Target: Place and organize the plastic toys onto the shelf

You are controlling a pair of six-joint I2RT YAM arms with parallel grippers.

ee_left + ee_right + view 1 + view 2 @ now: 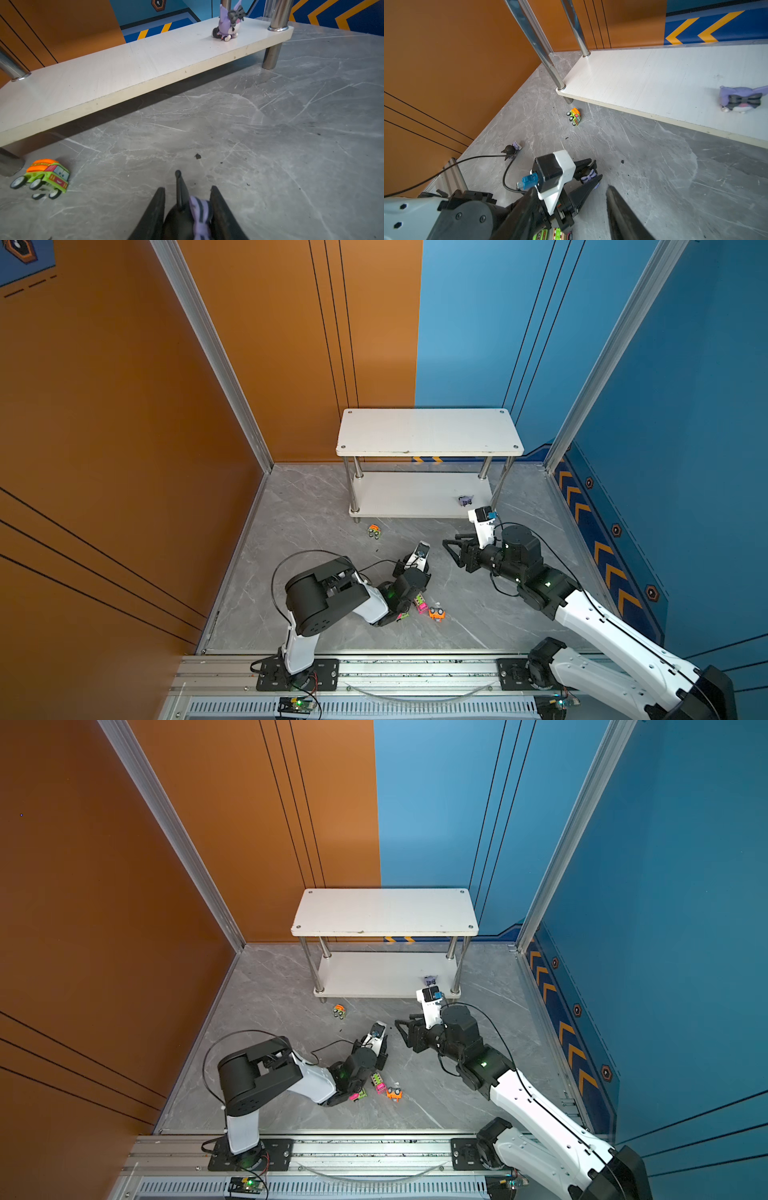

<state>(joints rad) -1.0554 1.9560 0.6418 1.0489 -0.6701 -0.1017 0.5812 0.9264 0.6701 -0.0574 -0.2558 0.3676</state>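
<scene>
Left jaws: pinching figurine (pixel 195 218).
Right jaws: spread, empty.
Risk: figurine may slip from the tip grip; arms may clash near shelf (pixel 415 494).

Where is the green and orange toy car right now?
In both top views the green and orange car lies on its side on the grey floor, just before the front left leg of the shelf.

Booth interior seen from above; an orange wall (pixel 124 406) fills the left and back-left, meeting a blue wall (pixel 478 323) at the back and right; thin black lines cross both; silver aluminium posts (pixel 210 344) frame the corners; the floor (pixel 299 531) is grey marble-patterned with pale veins; a dark blue chevron band (pixel 598 556) with orange arrows runs low along the right wall; the light is soft and even.
</scene>
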